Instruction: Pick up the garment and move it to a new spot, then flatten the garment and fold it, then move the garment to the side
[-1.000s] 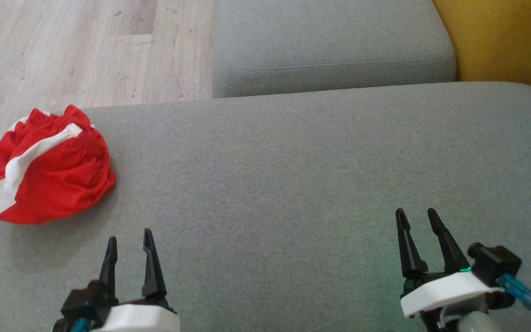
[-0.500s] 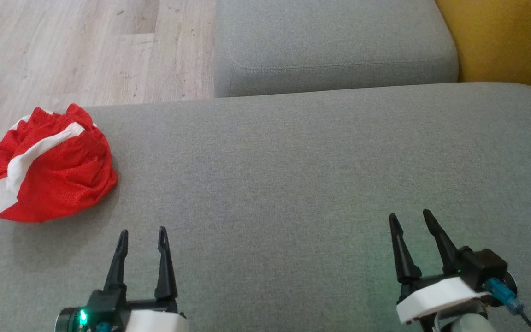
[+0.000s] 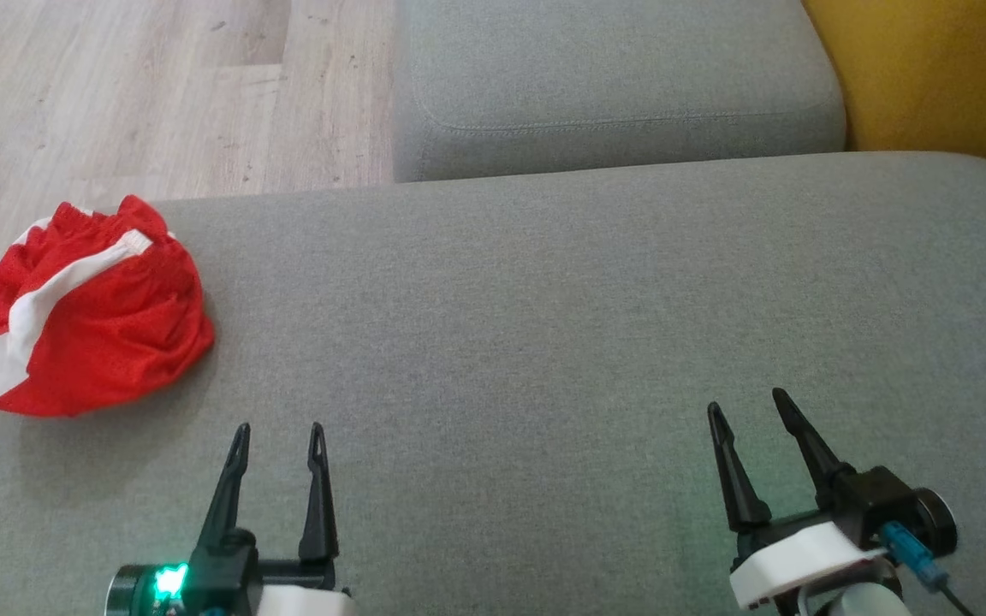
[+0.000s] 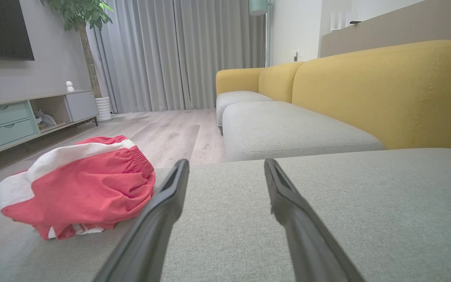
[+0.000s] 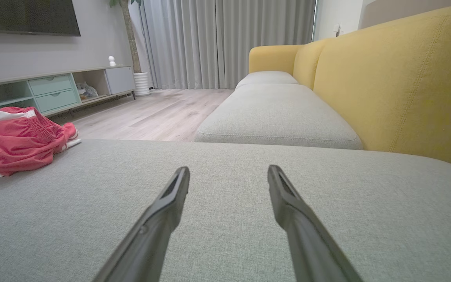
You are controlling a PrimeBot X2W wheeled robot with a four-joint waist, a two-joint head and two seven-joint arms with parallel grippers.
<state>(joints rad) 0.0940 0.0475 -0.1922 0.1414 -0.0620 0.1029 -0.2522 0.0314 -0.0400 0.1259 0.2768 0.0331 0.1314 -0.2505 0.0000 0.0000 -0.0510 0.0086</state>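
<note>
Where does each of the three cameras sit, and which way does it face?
Head view: on the robot's head, looking forward and down at the grey fabric cushion with the crumpled red-and-white garment at its left edge; open left gripper and right gripper at the bottom.
Left wrist view: low over the cushion, looking along its own dark fingers; garment left of them.
Right wrist view: likewise low, along its own fingers; garment far left.
Both wrist views share the yellow sofa back.
</note>
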